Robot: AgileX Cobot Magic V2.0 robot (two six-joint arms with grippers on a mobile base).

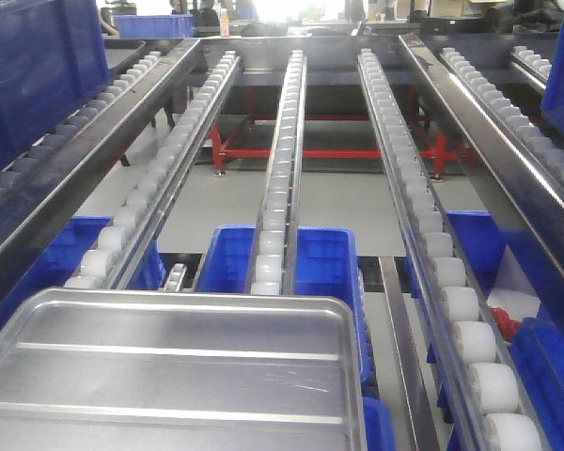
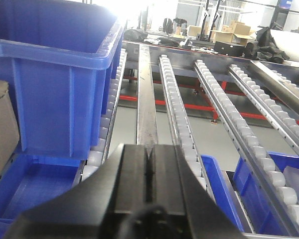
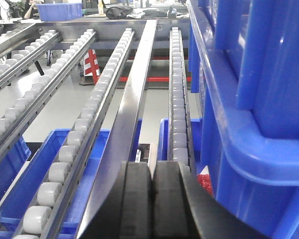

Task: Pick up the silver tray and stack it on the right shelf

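Observation:
The silver tray, shiny with two long raised ribs, lies flat at the lower left of the front view. Its far rim meets the near ends of the left and middle roller lanes. The flow-rack shelf shows as lanes of white rollers between sloped steel side rails. Neither gripper shows in the front view. My left gripper is shut and empty above a steel rail. My right gripper is shut and empty above another steel rail. The tray shows in neither wrist view.
A big blue bin stands on the rollers left of my left gripper, with a cardboard box beside it. Stacked blue bins stand close on the right of my right gripper. More blue bins sit on the level below.

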